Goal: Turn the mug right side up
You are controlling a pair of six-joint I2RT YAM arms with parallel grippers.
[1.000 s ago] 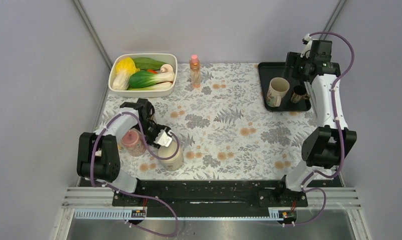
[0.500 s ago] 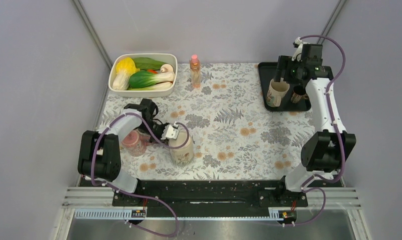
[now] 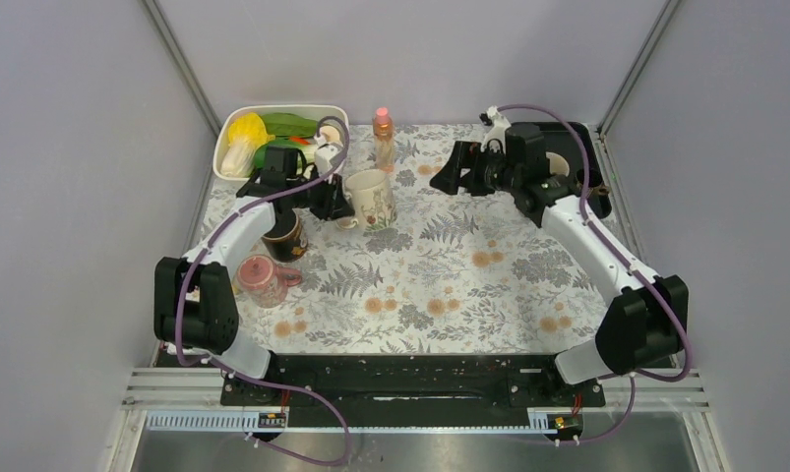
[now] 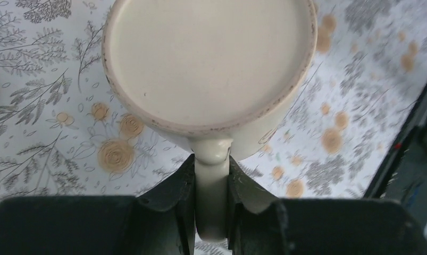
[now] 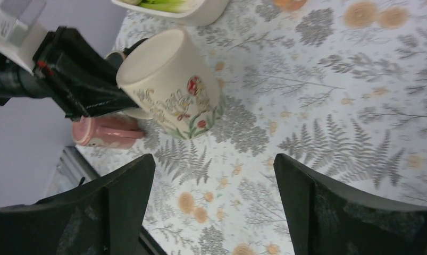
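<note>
Clamping mug (image 4: 208, 64) handle, left pincer (image 4: 211, 172) outstretched

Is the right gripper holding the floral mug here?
No, the right gripper is open and clear of the mug, which the left gripper clamps.

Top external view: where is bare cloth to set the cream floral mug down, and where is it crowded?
Bare: the near-centre stretch of flowered tablecloth, between the pink mug and the right arm. Crowded: far left, around the cream floral mug, white vegetable dish, dark mug and pink bottle.
</note>
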